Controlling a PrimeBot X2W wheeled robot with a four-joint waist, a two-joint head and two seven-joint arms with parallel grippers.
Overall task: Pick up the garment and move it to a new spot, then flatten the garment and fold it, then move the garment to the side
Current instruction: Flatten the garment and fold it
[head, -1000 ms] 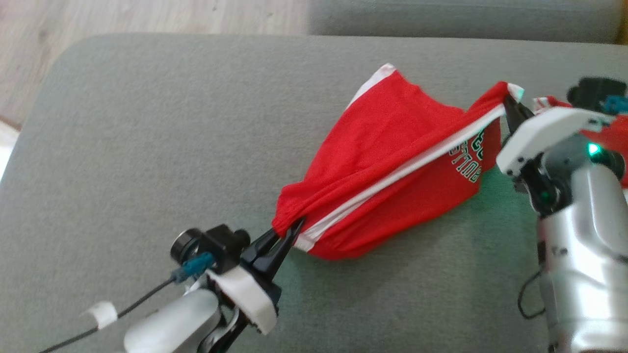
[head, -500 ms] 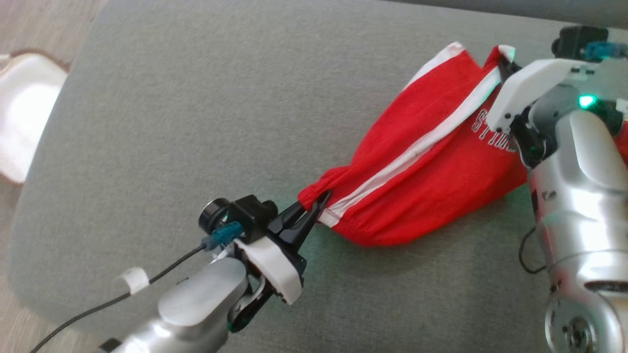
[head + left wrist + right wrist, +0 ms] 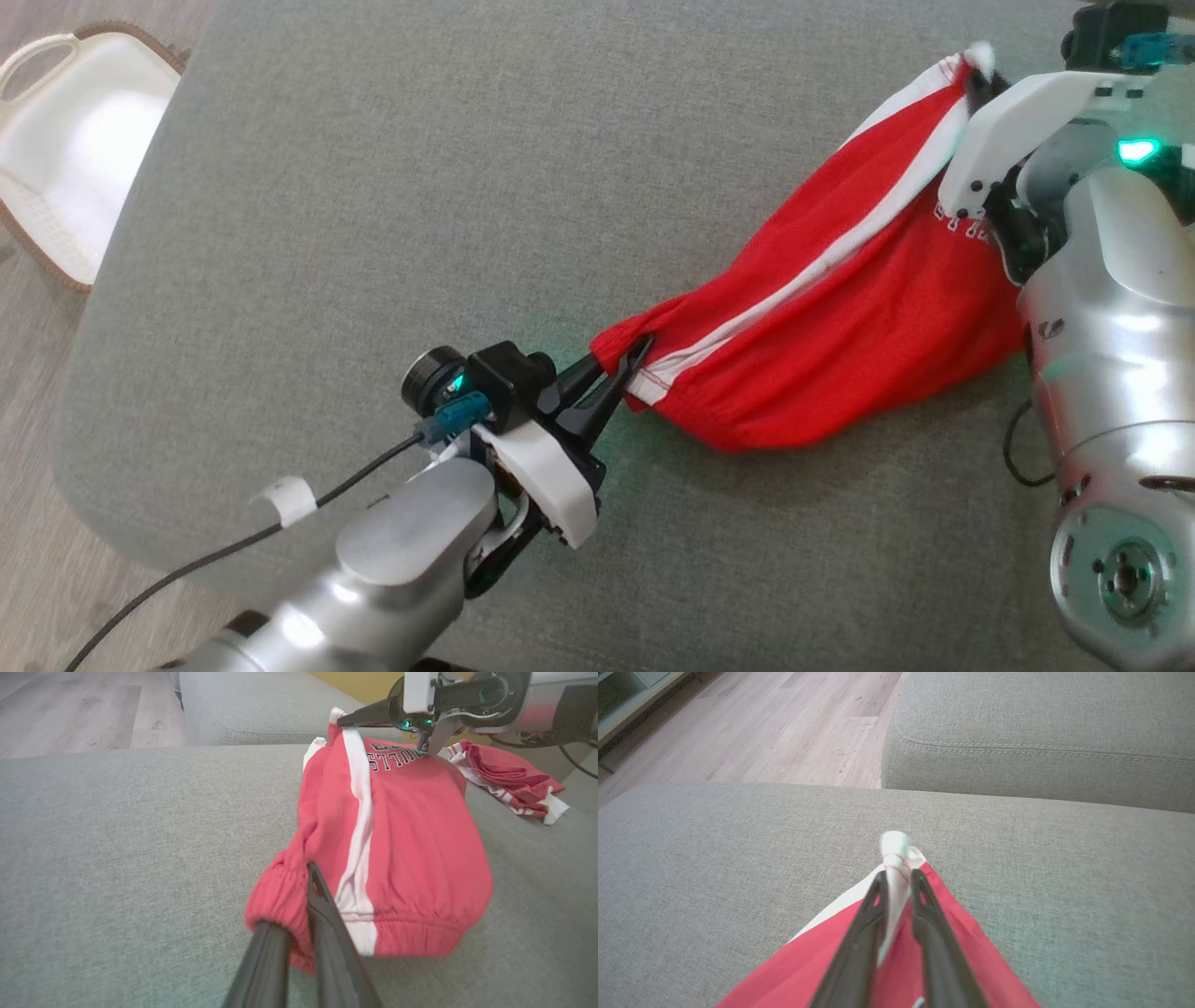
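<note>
While the left claw (image 3: 635, 355) clamps the waistband and the right claw (image 3: 976, 84) pinches a white hem corner, the red shorts (image 3: 840, 345) hang stretched between them, sagging onto the grey sofa cushion (image 3: 373, 187). Step in hand, by appearance: relocation. Laying the cloth flat next calls for even tension.

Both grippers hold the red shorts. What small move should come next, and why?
Probably draw the left gripper and the right gripper slightly further apart. One pinches the waistband, the other a white hem corner, yet the red shorts sag bunched between them over the grey cushion, not flat.
</note>
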